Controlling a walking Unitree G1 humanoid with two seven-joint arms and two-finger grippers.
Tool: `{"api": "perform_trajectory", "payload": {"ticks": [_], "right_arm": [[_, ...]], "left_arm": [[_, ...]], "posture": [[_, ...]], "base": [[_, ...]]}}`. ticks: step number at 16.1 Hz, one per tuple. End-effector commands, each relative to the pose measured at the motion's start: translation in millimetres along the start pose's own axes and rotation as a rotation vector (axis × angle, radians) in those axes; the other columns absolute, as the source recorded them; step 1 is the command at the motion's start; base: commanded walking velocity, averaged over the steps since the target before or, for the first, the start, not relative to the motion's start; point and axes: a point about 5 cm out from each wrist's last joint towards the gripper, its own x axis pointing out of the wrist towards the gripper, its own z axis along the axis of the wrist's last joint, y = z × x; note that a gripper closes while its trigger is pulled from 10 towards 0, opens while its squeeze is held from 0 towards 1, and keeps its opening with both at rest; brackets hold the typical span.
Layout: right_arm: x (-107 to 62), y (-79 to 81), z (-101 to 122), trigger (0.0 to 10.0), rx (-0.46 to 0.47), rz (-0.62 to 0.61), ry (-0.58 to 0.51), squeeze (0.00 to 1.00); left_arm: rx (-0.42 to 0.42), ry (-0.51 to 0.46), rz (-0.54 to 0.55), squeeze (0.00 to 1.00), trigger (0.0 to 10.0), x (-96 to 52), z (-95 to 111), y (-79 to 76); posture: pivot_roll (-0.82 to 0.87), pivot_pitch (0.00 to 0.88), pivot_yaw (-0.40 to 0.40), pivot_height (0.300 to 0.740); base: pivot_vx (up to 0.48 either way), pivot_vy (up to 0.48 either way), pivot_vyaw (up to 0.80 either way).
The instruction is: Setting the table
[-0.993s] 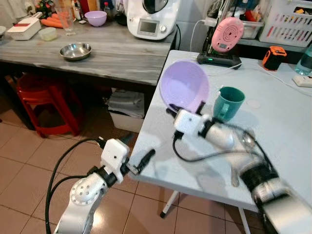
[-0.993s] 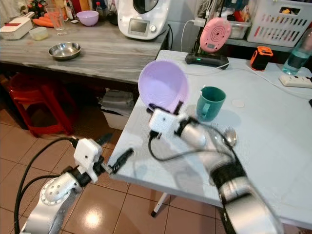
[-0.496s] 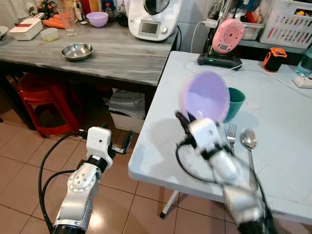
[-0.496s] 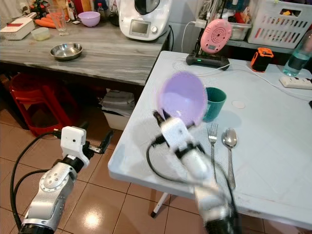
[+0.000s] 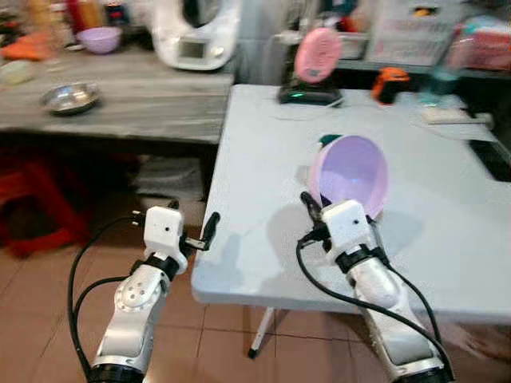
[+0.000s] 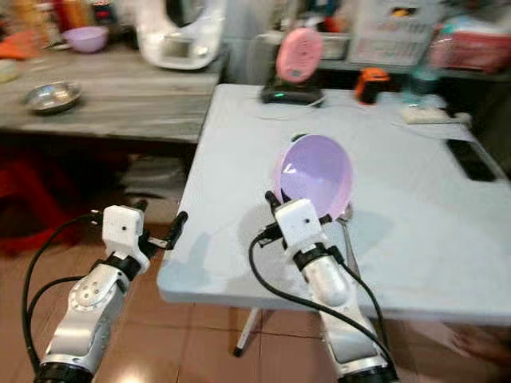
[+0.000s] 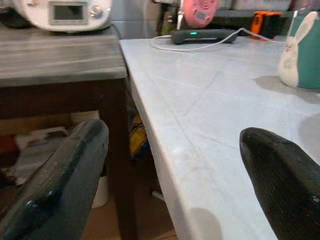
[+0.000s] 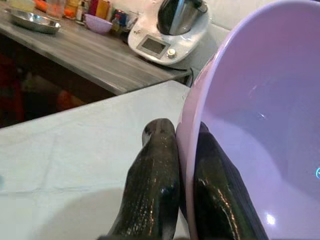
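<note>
A large lilac bowl (image 5: 350, 174) is held tilted on its edge over the white table (image 5: 263, 152). My right gripper (image 5: 311, 209) is shut on the bowl's lower left rim; in the right wrist view its fingers (image 8: 152, 195) pinch that rim (image 8: 186, 150). A teal cup (image 5: 329, 140) peeks out behind the bowl's top edge, and in the left wrist view it is the bunny-printed cup (image 7: 302, 50). My left gripper (image 5: 206, 233) hovers open beside the table's front left corner, fingers (image 7: 60, 175) wide apart, holding nothing.
A wooden counter (image 5: 136, 108) to the left carries a steel bowl (image 5: 70, 96), a small purple bowl (image 5: 100, 38) and a white kitchen machine (image 5: 196, 36). At the table's back stand a pink device (image 5: 317, 54) and an orange object (image 5: 390, 84). A dark phone (image 5: 495, 159) lies at the right.
The camera has swung, shifting the whole scene. My right gripper has carried the bowl from left of the teal cup to in front of it. The left gripper drew back from the table edge.
</note>
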Motion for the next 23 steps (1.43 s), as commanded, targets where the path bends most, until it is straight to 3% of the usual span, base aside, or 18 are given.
{"api": "perform_trajectory", "payload": {"ticks": [1,6,15,23], "right_arm": [[4.1,-0.2,8.9,10.0,-0.005,0.0,-0.034,0.0],[5.0,6.8,13.1,10.0,-0.024,0.039,-0.061,0.0],[4.0,6.7,15.8,10.0,-0.015,0.029,-0.076,0.0],[3.0,3.5,12.8,10.0,-0.021,0.012,-0.063,0.0]], "left_arm": [[0.008,-0.003,0.008,0.0,10.0,0.3,1.2,3.8],[0.011,-0.009,0.017,0.0,10.0,0.2,1.8,4.4],[0.024,-0.013,0.025,0.0,10.0,3.9,3.1,5.8],[0.021,-0.01,0.013,0.0,10.0,3.8,1.6,2.6]], "posture": [[0.02,0.0,-0.014,0.74],[0.03,0.0,-0.014,0.74],[0.02,0.0,-0.004,0.74],[0.02,0.0,-0.005,0.74]], "base": [[0.0,0.322,-0.64],[0.0,0.337,0.0],[0.0,0.337,0.61],[0.0,0.341,0.0]]}}
